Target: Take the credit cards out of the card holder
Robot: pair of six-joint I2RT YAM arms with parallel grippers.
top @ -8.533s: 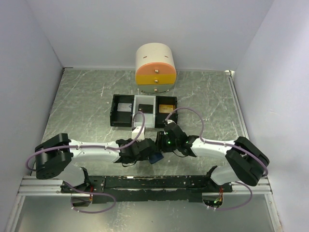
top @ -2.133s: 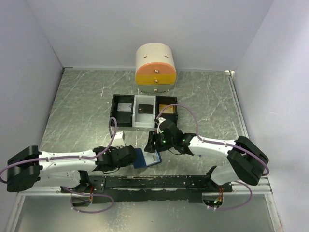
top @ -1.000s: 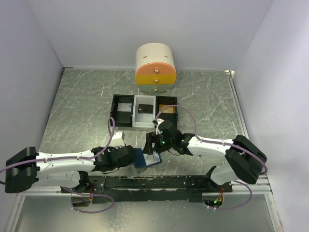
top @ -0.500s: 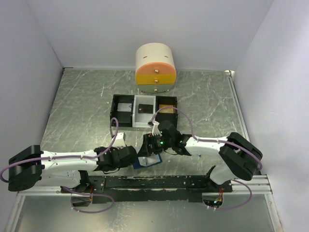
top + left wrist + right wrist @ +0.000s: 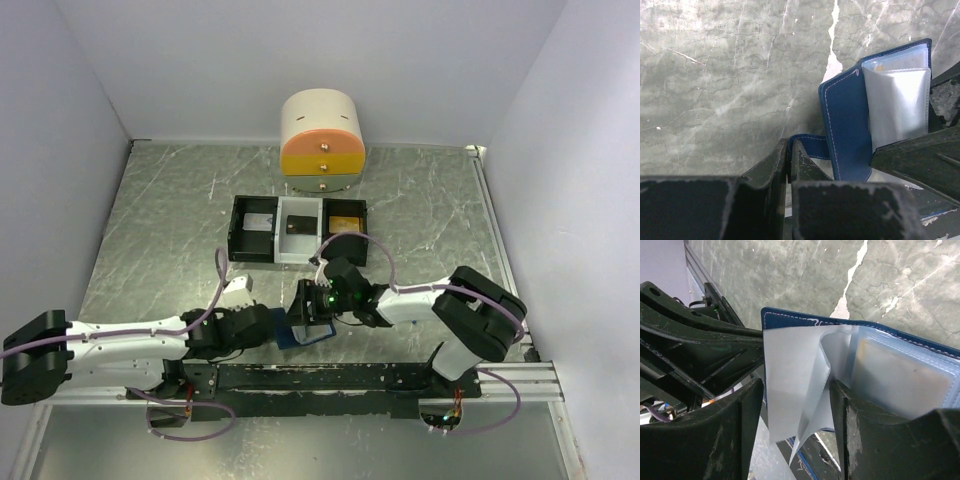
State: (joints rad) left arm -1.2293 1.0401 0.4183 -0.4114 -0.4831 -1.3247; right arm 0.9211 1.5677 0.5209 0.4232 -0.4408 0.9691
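Lying open on the grey, marble-look desk (image 5: pixel 715 75), near its front edge – the card holder (image 5: pixel 847 125), flat and book-shaped, dark blue with pale stitching along the rim. Inside, soft see-through plastic pockets, one loose and curled up. Tucked in a pocket, a thin tan credit card (image 5: pixel 900 377) with round corners. Left gripper (image 5: pixel 789 147) jaws pressed together on the holder's blue strap. Right gripper (image 5: pixel 796 390) jaws apart – one on each side of the curled pocket, not squeezing it.
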